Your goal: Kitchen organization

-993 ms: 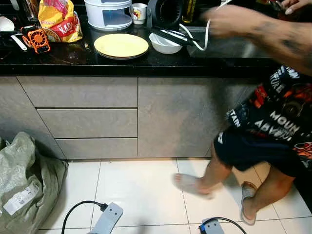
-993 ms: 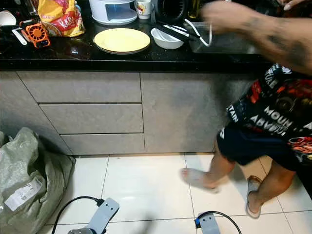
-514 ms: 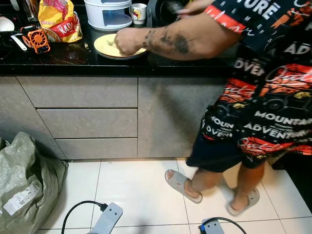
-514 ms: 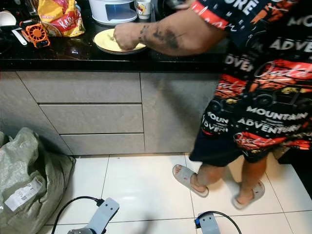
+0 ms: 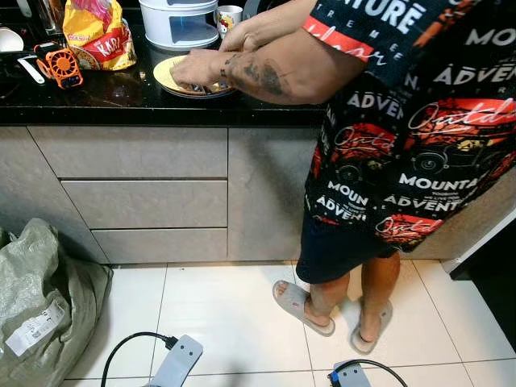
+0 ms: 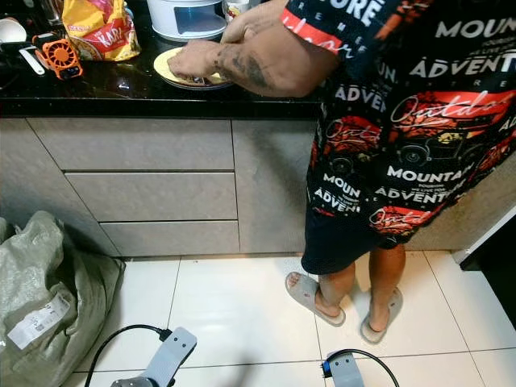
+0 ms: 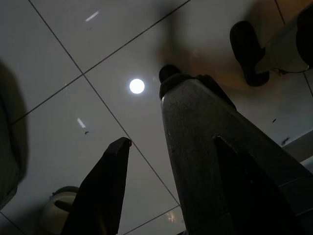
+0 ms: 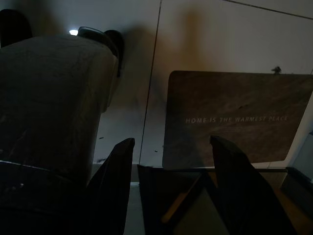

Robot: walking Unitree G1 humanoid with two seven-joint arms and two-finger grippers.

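Two robot arms are hanging idle near the white tiled floor [image 5: 234, 322]. Both are holding nothing: the left claw [image 7: 168, 183] is showing its fingers spread apart above the tiles, and the right claw [image 8: 171, 183] is likewise gaping above a brown doormat [image 8: 234, 115]. Lying on the floor to the left is a green sack [image 5: 40, 298]. Further on, a person [image 5: 403, 137] in a black printed shirt and sandals is standing at the grey drawers [image 5: 145, 201]. On the black countertop [image 5: 113, 97], the person's hands [image 5: 197, 68] are resting on a yellow plate [image 5: 168, 74]. Beyond it are sitting an orange fan [image 5: 61, 66], a snack bag [image 5: 98, 32] and a white appliance [image 5: 177, 22].
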